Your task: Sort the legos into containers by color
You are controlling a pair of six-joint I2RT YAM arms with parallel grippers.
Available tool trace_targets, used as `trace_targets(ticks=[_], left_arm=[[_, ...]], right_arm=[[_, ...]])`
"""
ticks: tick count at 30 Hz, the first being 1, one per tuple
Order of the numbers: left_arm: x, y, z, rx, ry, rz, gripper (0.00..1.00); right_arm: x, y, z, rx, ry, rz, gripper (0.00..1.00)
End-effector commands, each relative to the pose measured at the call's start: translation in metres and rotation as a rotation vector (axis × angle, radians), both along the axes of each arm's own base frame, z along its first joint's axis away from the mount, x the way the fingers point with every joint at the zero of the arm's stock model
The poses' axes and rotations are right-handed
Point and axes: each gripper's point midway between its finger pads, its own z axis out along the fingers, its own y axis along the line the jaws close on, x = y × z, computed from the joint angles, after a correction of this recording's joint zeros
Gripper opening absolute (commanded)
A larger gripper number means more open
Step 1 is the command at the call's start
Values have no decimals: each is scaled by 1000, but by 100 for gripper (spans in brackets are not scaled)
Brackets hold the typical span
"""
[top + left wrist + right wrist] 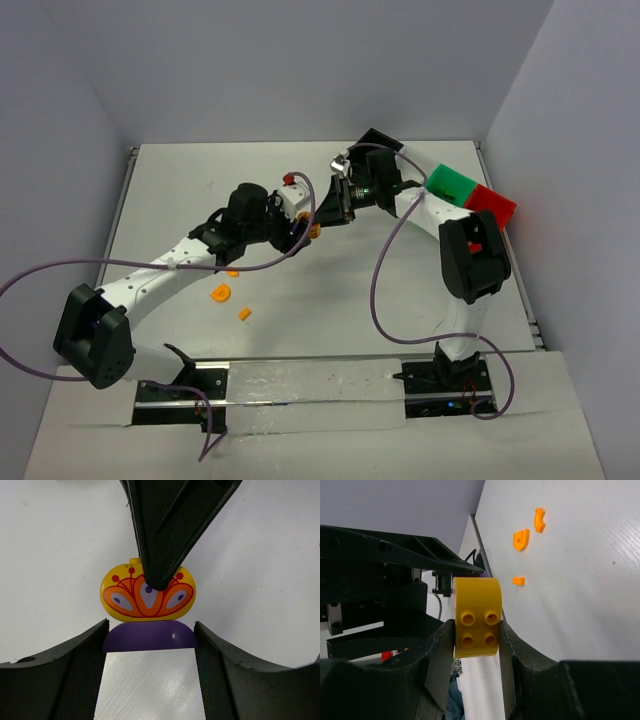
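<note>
1. Left gripper (150, 626): I read it as clamped. Both fingers (75, 670) press against the flat ends of the purple piece (150, 637), one at 9 o'clock and one at 3 o'clock in the left wrist view.

2. Yellow brick (122, 605): it sits at 12 o'clock of the purple piece, with its lower edge touching the purple piece's curved top. Its printed face shows an orange and red pattern with small purple spots.

3. Right gripper (476, 625): I read it as closed narrow on the yellow brick. The two fingers touch opposite faces of the brick, and the four studs face the right wrist camera. From the left wrist view, one right finger (170, 525) comes down from 12 o'clock and lies over the printed face.

4. Position on the table (300, 340): in the top view both grippers meet just above centre, so the two pieces are held off the surface between them.

5. Containers: the row lies at 2 o'clock from the meeting point. I can identify the black bin (381, 139), the green bin (452, 184) and the red bin (491, 203).

6. Loose legos: three orange pieces (220, 293) lie on the table at 7 o'clock from the grippers, near one another but not touching.
</note>
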Motion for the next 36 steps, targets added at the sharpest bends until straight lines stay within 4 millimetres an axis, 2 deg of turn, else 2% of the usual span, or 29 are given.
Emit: trace_targets(ticks=[1, 7, 14, 17, 18, 22, 25, 30, 36], left_arm=[[-1, 6, -3, 14, -38, 4, 19], [-6, 14, -18, 45, -29, 11, 19], [-6, 18, -25, 62, -30, 18, 19], [-5, 16, -22, 57, -31, 17, 19], [-4, 15, -21, 56, -30, 16, 19], [1, 10, -11, 39, -34, 17, 19], [4, 7, -7, 33, -38, 20, 19], [7, 2, 4, 8, -36, 18, 19], [5, 0, 12, -8, -26, 18, 19]], right_arm=[[16, -18, 19, 11, -100, -16, 0], [50, -53, 9, -138, -174, -149, 0], [88, -94, 15, -309, -288, -287, 0], [124, -135, 18, -482, -393, -437, 0], [140, -154, 18, -573, -435, -510, 0], [180, -221, 14, -813, -490, -700, 0], [198, -245, 12, -896, -507, -773, 0], [220, -268, -3, -994, -493, -848, 0], [240, -274, -33, -1037, -471, -856, 0]])
